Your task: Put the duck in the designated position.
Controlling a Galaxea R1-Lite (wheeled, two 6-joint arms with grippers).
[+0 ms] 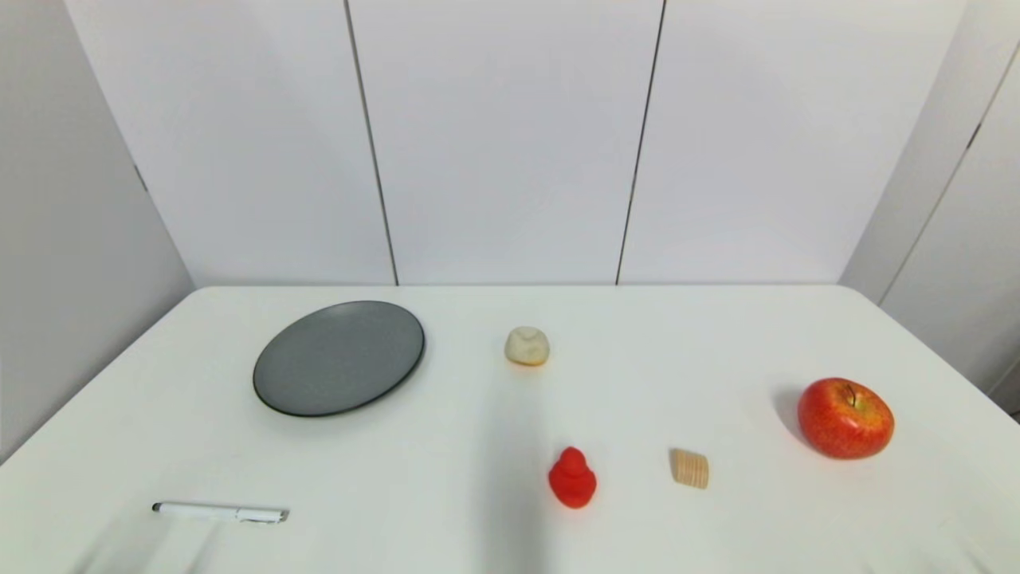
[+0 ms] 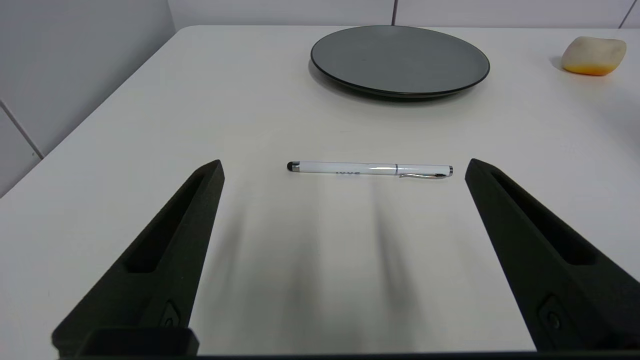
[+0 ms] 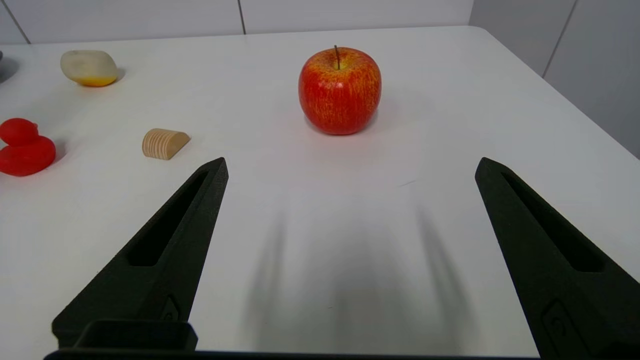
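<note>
The small red duck (image 1: 572,477) stands upright on the white table near the front, just right of centre; the right wrist view also catches the duck (image 3: 25,147) at its edge. My right gripper (image 3: 350,167) hovers open over bare table near the front right, facing the apple, with nothing between its fingers and the duck off to one side. My left gripper (image 2: 345,167) is open too, low over the front left of the table, just short of a white pen. Neither arm shows in the head view. The designated position has no visible mark.
A dark grey round plate (image 1: 339,357) lies at the back left. A cream lump (image 1: 527,346) sits behind the duck, a small ridged wooden block (image 1: 689,468) to its right, and a red-yellow apple (image 1: 845,418) farther right. The white pen (image 1: 221,513) lies front left.
</note>
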